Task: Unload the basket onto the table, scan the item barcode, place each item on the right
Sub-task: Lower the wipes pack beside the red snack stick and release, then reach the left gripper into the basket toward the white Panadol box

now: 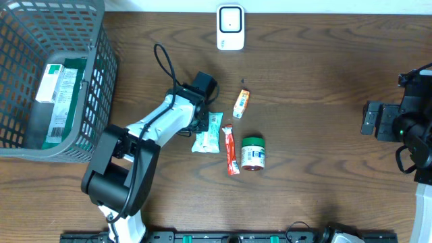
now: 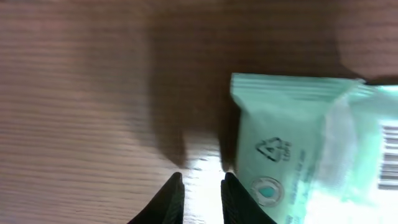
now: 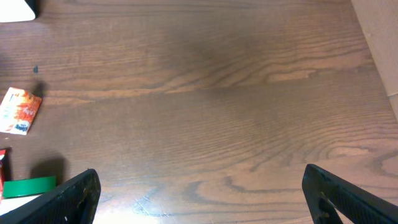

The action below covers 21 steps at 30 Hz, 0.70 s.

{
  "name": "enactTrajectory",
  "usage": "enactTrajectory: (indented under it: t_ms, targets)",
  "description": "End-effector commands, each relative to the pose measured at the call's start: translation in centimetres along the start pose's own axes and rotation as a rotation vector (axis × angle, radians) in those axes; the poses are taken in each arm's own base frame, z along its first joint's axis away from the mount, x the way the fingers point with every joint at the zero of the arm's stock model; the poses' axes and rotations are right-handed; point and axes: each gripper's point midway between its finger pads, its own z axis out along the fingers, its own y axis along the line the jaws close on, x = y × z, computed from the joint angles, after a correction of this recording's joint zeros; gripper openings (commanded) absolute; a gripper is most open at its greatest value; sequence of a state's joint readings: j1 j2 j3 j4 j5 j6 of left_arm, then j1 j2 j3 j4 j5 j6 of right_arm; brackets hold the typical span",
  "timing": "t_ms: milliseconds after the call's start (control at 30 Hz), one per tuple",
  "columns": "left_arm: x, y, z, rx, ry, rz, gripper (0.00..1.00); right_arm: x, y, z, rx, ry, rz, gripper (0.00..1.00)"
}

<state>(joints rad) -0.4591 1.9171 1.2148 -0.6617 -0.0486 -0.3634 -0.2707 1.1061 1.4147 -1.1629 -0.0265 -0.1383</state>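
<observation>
A pale teal packet [image 1: 208,133] lies flat on the wooden table, and it fills the right side of the left wrist view [image 2: 298,149]. A barcode [image 2: 388,155] shows at its right end. My left gripper [image 2: 202,199] hovers low at the packet's left end. Its jaws stand a narrow gap apart with only bare table between them, and the right finger [image 2: 239,202] sits at the packet's edge. The white scanner [image 1: 230,27] stands at the far middle of the table. My right gripper [image 3: 199,199] hangs wide open over bare wood at the right side, holding nothing.
An orange sachet [image 1: 241,104], a red stick pack [image 1: 231,150] and a green-lidded jar [image 1: 253,152] lie just right of the teal packet. A grey mesh basket [image 1: 104,81] holding boxes stands at the far left. A black cable loops behind the left arm.
</observation>
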Motion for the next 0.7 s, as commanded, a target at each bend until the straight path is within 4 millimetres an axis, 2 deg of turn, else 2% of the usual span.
enactTrajectory:
  t_ms: [0, 133, 367, 467, 500, 567, 633, 667]
  targets:
    - [1.9, -2.0, 0.4, 0.121, 0.087, 0.007, 0.22, -0.3, -0.2, -0.3, 0.005, -0.010, 0.015, 0.99]
    - [2.3, -2.9, 0.2, 0.169, 0.109, 0.007, 0.23, -0.3, -0.2, -0.3, 0.005, -0.010, 0.016, 0.99]
    - [2.7, -2.6, 0.2, 0.156, 0.126, 0.001, 0.23, -0.3, -0.2, -0.3, 0.005, -0.010, 0.015, 0.99]
    - [0.7, -1.5, -1.2, 0.107, 0.061, 0.019, 0.30, -0.3, -0.2, -0.3, 0.005, -0.010, 0.015, 0.99]
    - [-0.9, -0.3, -2.9, 0.056, 0.008, 0.020, 0.36, -0.3, -0.2, -0.3, 0.005, -0.010, 0.015, 0.99]
    - [-5.0, 2.1, -9.0, -0.012, -0.118, 0.009, 0.44, -0.3, -0.2, -0.3, 0.005, -0.010, 0.015, 0.99]
    - [-7.3, 3.4, -13.9, -0.015, -0.194, -0.008, 0.52, -0.3, -0.2, -0.3, 0.005, -0.010, 0.015, 0.99]
    - [-8.8, 4.6, -17.1, -0.016, -0.252, -0.035, 0.61, -0.3, -0.2, -0.3, 0.005, -0.010, 0.016, 0.99]
